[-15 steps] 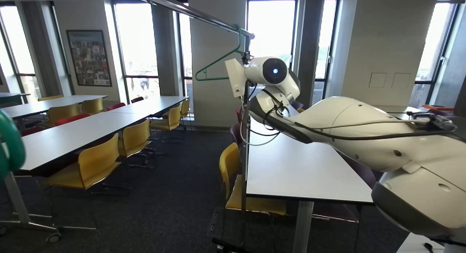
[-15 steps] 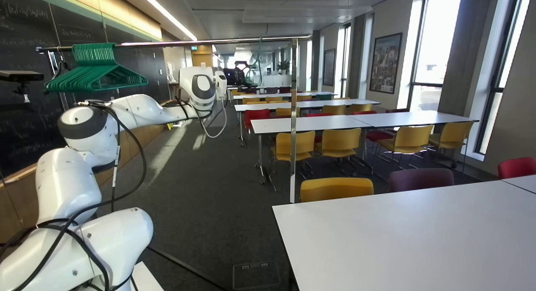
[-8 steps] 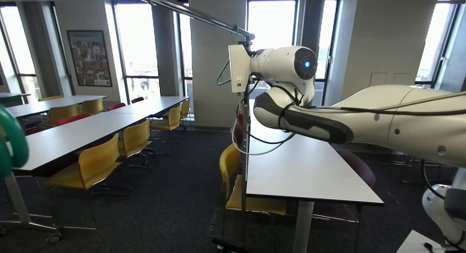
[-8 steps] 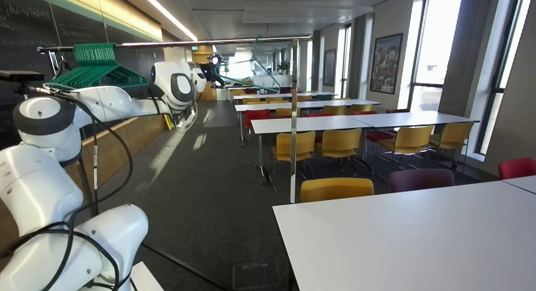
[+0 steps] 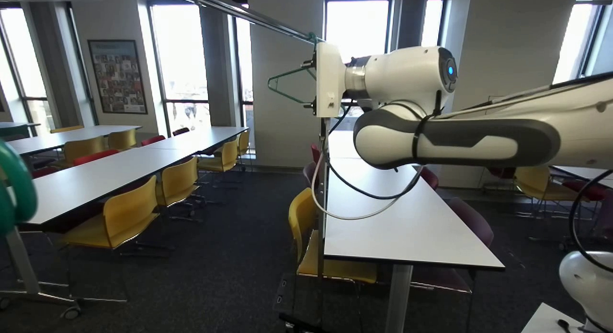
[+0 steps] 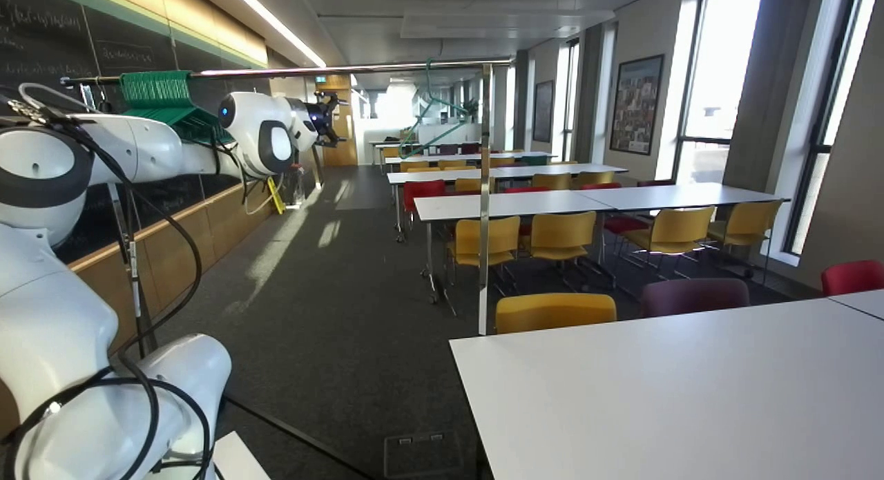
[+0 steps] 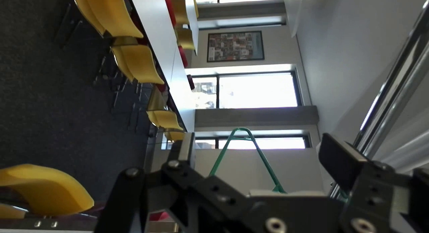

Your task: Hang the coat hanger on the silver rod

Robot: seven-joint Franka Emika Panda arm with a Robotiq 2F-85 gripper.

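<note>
The green coat hanger (image 5: 291,73) hangs by its hook from the silver rod (image 5: 258,18) close to the rod's end post. Both also show in the other exterior view, the hanger (image 6: 436,139) below the rod (image 6: 311,70). My gripper (image 6: 342,122) is open and empty, apart from the hanger, with a gap between them. In an exterior view the gripper (image 5: 306,85) covers part of the hanger. In the wrist view the hanger (image 7: 267,167) shows beyond the gap of the open gripper (image 7: 258,149); its hook is mostly hidden.
A bunch of green hangers (image 6: 155,88) hangs at the far end of the rod. The upright post (image 6: 485,190) stands near the hanger. White tables (image 5: 412,218) and yellow chairs (image 5: 304,211) stand below. Cables (image 5: 364,215) hang from my arm.
My gripper has drawn back from the hanger, and a gap has opened between them. The hanger has swung and turned on the rod, its hook staying over the rod.
</note>
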